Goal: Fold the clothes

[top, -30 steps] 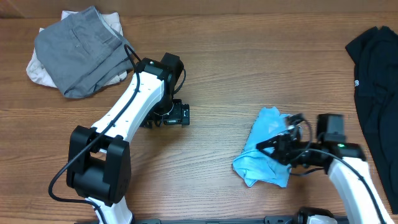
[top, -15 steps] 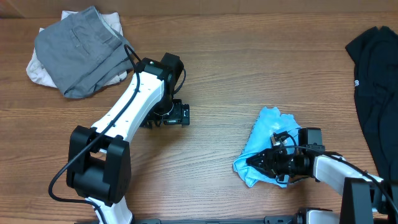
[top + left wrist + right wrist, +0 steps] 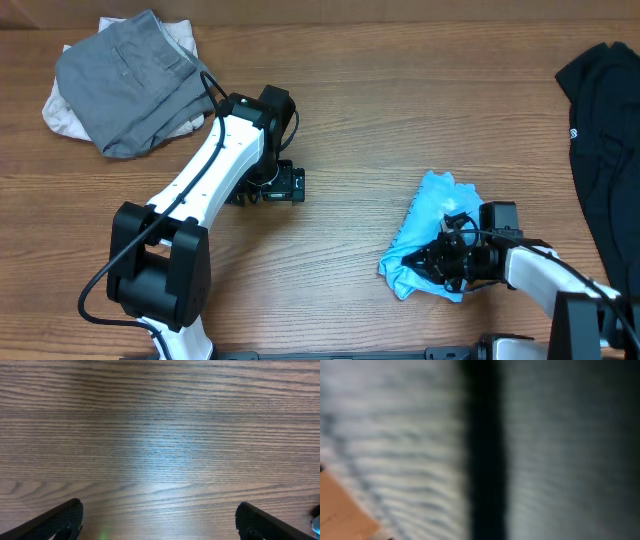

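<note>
The right gripper [image 3: 420, 262] is clamped shut on the crumpled blue T-shirt [image 3: 432, 205], which bunches around its jaws. The left gripper [image 3: 159, 510] stands wide open, the table [image 3: 160, 420] beneath its jaws.

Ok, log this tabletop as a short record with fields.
surface: wooden table
target: crumpled light blue cotton T-shirt, front right
left fingers: open, over bare wood
right fingers: shut on the T-shirt's near edge
back left: grey garment on off-white garment
right edge: black garment
</note>
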Robot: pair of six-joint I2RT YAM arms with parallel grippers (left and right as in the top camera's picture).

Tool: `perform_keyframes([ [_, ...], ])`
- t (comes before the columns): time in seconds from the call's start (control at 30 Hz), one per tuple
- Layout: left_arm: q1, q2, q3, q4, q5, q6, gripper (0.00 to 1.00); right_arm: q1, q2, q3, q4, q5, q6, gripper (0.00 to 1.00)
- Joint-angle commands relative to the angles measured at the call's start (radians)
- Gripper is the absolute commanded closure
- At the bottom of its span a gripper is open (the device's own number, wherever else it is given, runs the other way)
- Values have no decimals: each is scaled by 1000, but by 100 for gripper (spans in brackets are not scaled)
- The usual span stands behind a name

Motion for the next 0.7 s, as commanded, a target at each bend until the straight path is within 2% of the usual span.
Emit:
perform_keyframes([
  [0.0,2,-4,-2,1,5,23,0,-3,-69,-4,-69,138,109,96],
  [0.27,2,-4,-2,3,5,23,0,-3,-351,126,-242,76,81,94],
  [0.33,2,-4,-2,3,5,23,0,-3,-397,159,-258,76,88,87],
  [0.43,2,-4,-2,2,5,23,0,-3,-412,166,-217,87,91,74],
  [0.6,2,-4,-2,1,5,23,0,-3,-377,165,-195,166,119,71],
  [0.67,2,-4,-2,1,5,23,0,-3,-357,165,-180,187,118,67],
])
